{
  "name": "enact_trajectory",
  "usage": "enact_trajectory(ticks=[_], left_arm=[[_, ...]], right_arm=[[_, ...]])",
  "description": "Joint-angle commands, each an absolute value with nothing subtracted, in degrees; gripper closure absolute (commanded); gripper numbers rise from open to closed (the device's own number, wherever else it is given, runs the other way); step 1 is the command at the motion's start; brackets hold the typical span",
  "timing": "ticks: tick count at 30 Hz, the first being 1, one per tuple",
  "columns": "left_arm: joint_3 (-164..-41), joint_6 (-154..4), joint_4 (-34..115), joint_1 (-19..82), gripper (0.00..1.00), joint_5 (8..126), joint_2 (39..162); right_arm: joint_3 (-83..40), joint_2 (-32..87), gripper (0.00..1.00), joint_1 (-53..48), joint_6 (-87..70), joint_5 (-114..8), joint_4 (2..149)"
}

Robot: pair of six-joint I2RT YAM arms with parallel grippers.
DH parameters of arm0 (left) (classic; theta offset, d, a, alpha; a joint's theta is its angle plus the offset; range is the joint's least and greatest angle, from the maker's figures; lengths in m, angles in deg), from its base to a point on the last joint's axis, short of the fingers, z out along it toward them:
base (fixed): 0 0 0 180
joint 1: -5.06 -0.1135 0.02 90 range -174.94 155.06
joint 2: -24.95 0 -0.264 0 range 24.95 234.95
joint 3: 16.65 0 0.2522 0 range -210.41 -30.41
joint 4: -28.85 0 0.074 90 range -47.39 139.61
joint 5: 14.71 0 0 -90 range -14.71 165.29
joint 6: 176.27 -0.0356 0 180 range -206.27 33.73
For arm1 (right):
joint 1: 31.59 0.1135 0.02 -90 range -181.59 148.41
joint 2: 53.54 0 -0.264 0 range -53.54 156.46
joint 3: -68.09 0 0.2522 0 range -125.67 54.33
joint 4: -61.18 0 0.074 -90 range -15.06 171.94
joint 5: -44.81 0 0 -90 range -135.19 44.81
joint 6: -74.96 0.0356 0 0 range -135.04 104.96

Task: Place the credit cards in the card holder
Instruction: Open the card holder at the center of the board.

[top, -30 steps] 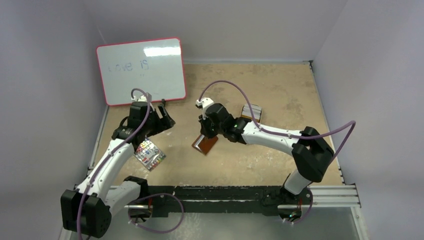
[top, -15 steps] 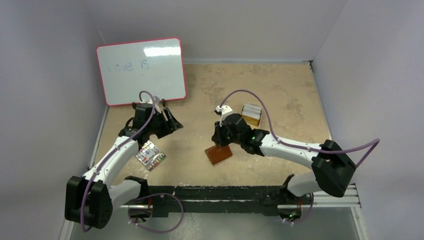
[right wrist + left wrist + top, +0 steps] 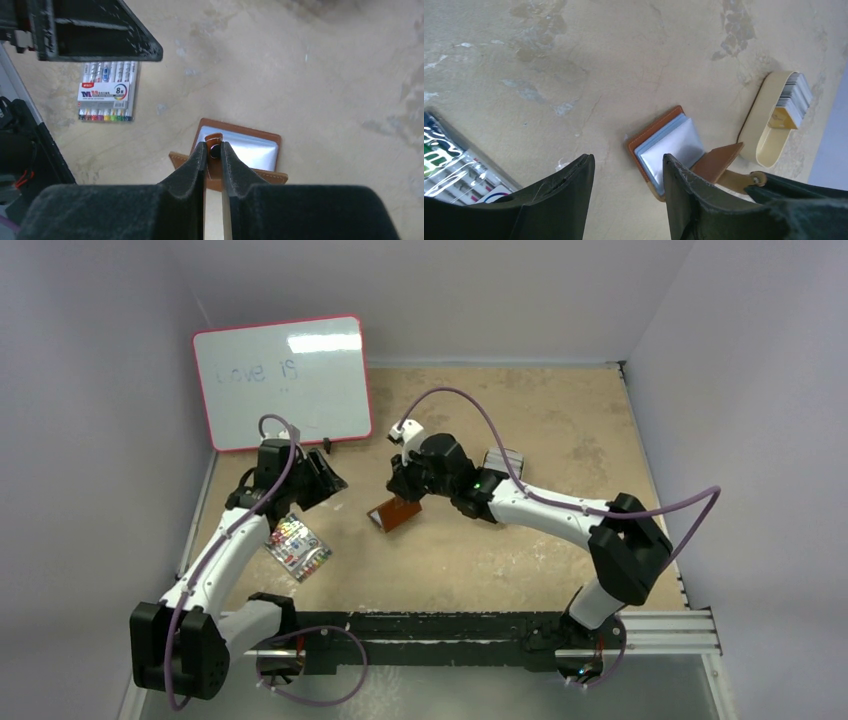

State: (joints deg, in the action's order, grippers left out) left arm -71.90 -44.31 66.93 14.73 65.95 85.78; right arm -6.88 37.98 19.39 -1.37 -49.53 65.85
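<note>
Faintly, whiteboard (image 3: 283, 380) reads "Love is"; card holder (image 3: 393, 513) open.

We see a table (image 3: 560, 540): wallet (image 3: 392, 513) under the right gripper (image 3: 214, 149), tin (image 3: 503, 462) just right of it, pens (image 3: 298, 546) by the left gripper (image 3: 626, 162).

High rear view looks down; both close wrist views share the card holder (image 3: 669, 142).

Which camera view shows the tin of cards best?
The left wrist view: the cream tin lies in full and unobstructed, its stack of cards standing edge-on inside. The top external view shows it small, partly hidden by the right arm. The right wrist view does not show it.
</note>
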Motion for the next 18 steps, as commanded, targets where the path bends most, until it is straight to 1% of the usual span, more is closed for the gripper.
enact_trajectory(ticks=[1, 3, 6, 12, 15, 18], left_arm=[[-73.2, -46.7, 67.6, 13.7, 0.48, 66.8, 85.3], [-72.6, -46.8, 66.5, 13.7, 0.46, 66.5, 84.3], [-71.7, -47.2, 65.6, 14.0, 0.45, 64.7, 84.6], [-69.9, -45.7, 63.2, 16.1, 0.45, 63.5, 87.6], [-69.1, -44.8, 61.0, 16.5, 0.45, 62.1, 88.0], [-67.8, -43.4, 56.1, 16.6, 0.45, 57.3, 89.8]], right_arm=[[-11.4, 38.7, 0.87, 19.4, -11.9, -53.3, 63.6], [-9.1, 37.6, 0.87, 19.3, -11.8, -53.2, 62.7], [-1.2, 34.8, 0.86, 19.4, -9.1, -52.9, 58.2], [13.6, 29.0, 0.86, 19.4, -0.4, -46.6, 48.1], [18.6, 25.8, 0.86, 19.3, 1.1, -44.5, 45.3], [21.7, 23.0, 0.86, 19.3, 1.9, -43.3, 43.8]])
